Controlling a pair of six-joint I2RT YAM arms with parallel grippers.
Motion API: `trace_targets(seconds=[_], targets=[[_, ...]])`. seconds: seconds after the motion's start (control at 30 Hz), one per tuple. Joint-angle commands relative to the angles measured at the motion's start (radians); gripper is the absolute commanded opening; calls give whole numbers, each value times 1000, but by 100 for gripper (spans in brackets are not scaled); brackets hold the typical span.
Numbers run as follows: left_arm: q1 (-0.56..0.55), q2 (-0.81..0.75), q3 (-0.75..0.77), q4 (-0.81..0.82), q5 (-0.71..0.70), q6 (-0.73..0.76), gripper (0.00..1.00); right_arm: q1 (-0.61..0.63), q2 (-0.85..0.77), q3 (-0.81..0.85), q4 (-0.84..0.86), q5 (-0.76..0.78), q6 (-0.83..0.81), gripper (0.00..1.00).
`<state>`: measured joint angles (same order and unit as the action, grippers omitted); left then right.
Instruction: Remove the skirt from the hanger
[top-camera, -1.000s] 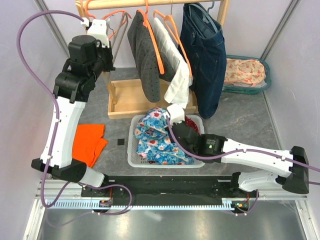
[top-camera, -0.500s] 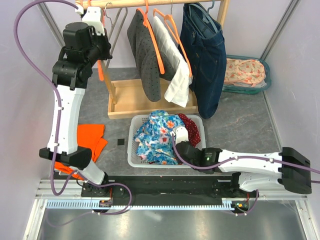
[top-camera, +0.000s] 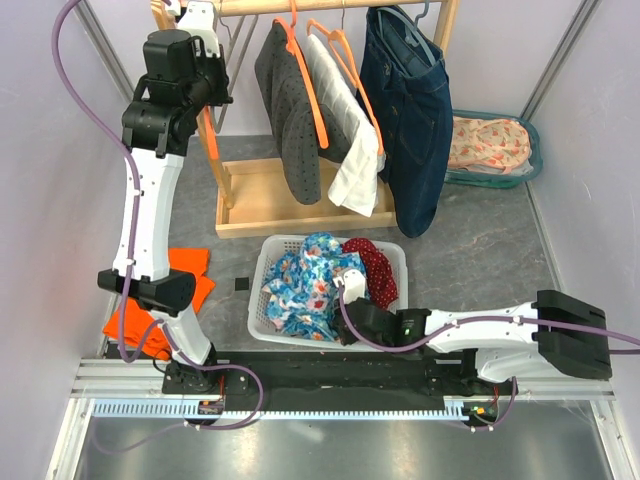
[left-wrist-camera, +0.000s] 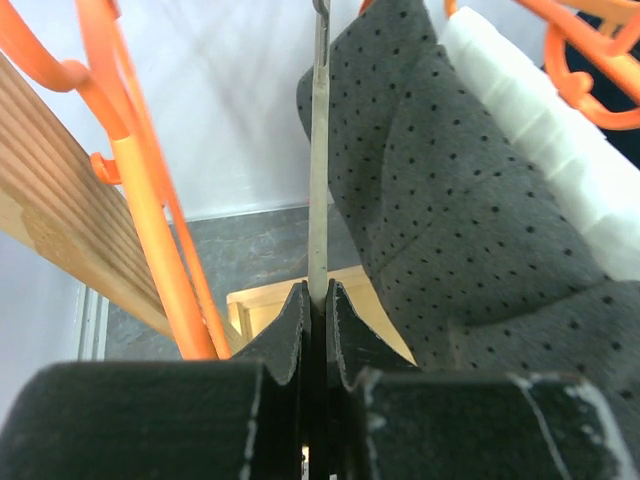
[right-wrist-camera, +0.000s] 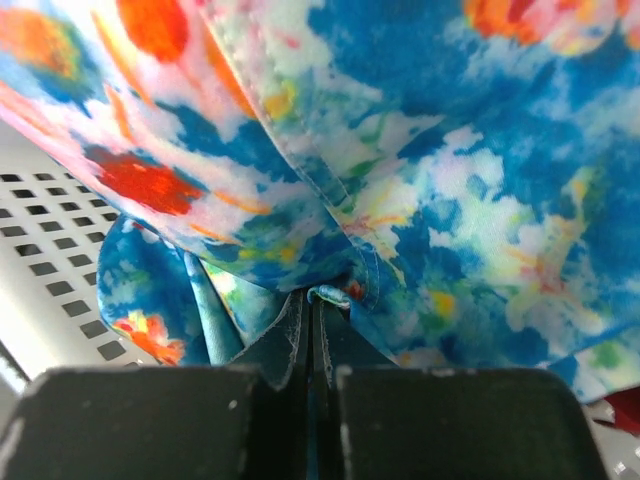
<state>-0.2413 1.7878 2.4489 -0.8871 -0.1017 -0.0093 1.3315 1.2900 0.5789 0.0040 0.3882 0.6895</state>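
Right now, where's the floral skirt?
Top view: the floral skirt is bunched in the white basket at the table's near centre, left of a red garment; the right gripper is shut on a fold of it.

From above, the skirt (top-camera: 300, 285) hides the tips of my right gripper (right-wrist-camera: 311, 300); the hanger (left-wrist-camera: 319, 150) runs off my left wrist view's top edge.

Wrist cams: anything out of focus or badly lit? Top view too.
Left wrist: left fingers dark and soft up close; metal hanger and dotted grey garment sharp; wall bright behind. Right wrist: floral skirt fills the frame, slightly soft; right fingers in shadow. Top external: evenly lit, sharp throughout.
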Motion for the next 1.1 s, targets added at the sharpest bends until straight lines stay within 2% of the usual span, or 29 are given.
trace_targets(seconds=[0.0,0.17,0.23,0.3,0.37,0.4,0.5,0.57,0.7,0.83,0.97,1.0,1.07], targets=[[7,12,48,48,-59,20,2,29,42,-28,66,-49,44,0],[5,7,30,48,-85,31,2,34,51,-19,65,-51,47,0],[7,-11,6,50,-93,32,27,34,32,5,10,-16,44,2],[7,-28,-25,51,-92,34,60,35,11,32,-48,27,35,12],[7,-54,-40,53,-92,26,72,34,-29,67,-119,79,24,23],[5,-67,-51,53,-87,23,84,32,-46,81,-140,93,15,35],[7,-111,-67,54,-55,19,97,28,-112,163,-284,139,-16,61],[0,-143,-65,57,-40,-15,100,28,-133,246,-344,146,-36,73],[-35,-205,-65,69,8,-34,99,20,-178,418,-487,79,-96,86],[-117,-245,-62,79,11,-43,100,17,-166,554,-582,-37,-157,90],[-203,-245,-60,91,-27,-23,100,15,-184,624,-582,-195,-244,91],[-216,-232,-59,94,-32,-18,100,15,-193,645,-575,-195,-260,90],[-242,-214,-53,109,-42,-15,100,9,-202,654,-532,-74,-292,88]])
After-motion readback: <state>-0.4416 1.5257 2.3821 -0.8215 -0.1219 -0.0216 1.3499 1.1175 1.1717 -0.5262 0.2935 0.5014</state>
